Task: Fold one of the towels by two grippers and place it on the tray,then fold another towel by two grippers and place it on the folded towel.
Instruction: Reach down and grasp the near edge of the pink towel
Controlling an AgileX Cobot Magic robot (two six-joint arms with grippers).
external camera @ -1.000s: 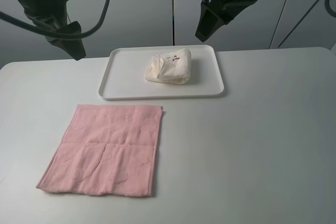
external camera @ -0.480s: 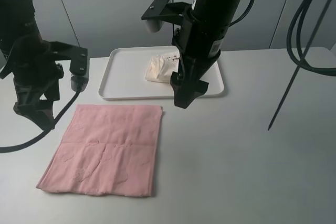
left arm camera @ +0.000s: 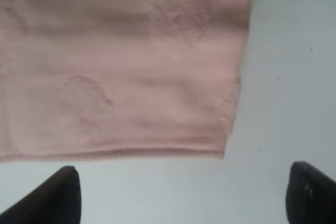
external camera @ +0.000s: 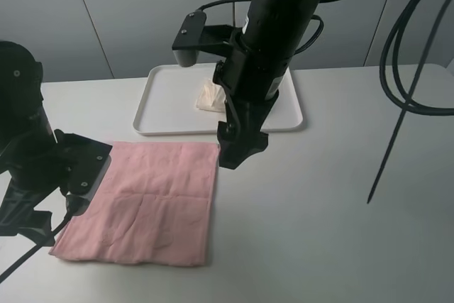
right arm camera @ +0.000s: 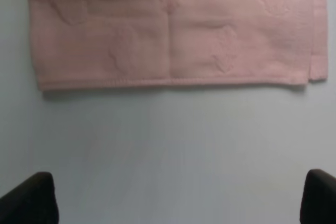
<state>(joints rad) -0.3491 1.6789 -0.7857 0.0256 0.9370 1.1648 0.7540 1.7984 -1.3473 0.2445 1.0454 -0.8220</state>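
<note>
Left wrist view shows your left gripper (left arm camera: 181,198) with its jaws wide apart and only bare table (left arm camera: 283,51) between them. A hemmed edge and one corner of the pink towel (left arm camera: 121,61) lie just ahead of the tips, not yet touched. The right wrist view tells much the same. Your right gripper (right arm camera: 173,198) has its jaws spread and holds nothing, and a long edge of the pink towel runs across a little beyond them, with table between. In the high view the left gripper sits low at the lower left of the frame by the towel's near left corner. The right gripper points down at the centre, just beside the towel's far right corner. The pink towel lies flat and unfolded in the lower left. Behind it, at upper centre, is the tray (external camera: 149,115) with the cream towel (external camera: 209,97) already folded on it, partly hidden by the right arm. By my reading the first half of your task is done. The second towel has yet to be gripped, folded with both grippers, carried over and set on top of the cream one.
</note>
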